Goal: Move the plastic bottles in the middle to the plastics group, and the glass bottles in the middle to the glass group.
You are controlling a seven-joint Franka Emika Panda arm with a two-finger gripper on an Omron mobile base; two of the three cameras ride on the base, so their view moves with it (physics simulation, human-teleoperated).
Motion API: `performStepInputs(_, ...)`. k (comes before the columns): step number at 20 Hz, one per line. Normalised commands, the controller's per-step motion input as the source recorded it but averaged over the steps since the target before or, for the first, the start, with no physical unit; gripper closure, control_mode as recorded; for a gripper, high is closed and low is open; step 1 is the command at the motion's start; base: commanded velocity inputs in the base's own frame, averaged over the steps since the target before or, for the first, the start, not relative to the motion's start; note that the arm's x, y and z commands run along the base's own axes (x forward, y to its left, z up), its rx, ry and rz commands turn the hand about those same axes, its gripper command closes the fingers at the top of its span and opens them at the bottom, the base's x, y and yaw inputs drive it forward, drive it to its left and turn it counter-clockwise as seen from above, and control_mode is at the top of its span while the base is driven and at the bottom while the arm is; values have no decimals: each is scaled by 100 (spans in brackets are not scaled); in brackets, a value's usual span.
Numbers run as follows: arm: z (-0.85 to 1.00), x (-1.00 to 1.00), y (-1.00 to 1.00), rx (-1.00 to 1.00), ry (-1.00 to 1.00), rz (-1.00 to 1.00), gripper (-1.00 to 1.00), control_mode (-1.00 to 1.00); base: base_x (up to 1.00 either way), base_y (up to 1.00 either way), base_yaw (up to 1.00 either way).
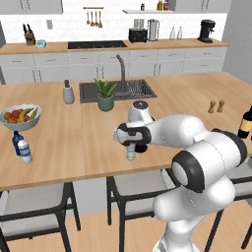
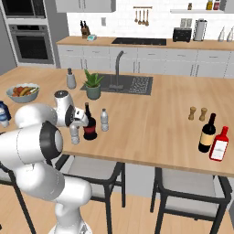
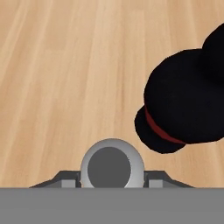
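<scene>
Smooth matt wood counter; dark bottle seemingly glossy glass.

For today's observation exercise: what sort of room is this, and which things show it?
A home kitchen, computer-rendered: a dark inset sink with a curved grey tap in the wooden island counter, and a black built-in wall oven.

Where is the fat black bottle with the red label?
The black bottle stands mid-counter near the front edge, between two small clear bottles, in front of the potted plant.
</scene>
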Motion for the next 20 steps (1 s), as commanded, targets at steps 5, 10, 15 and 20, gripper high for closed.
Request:
performStepInputs(5, 11, -31, 14, 0, -10, 0, 100, -100, 0, 0, 0)
performStepInputs(10, 49, -54, 50, 0, -15, 10, 100, -100, 0, 0, 0)
performStepInputs(15, 42, -4, 92, 0, -1, 21, 100, -100, 0, 0, 0)
performStepInputs(20, 21, 29, 100, 0, 2, 23, 100, -100, 0, 0, 0)
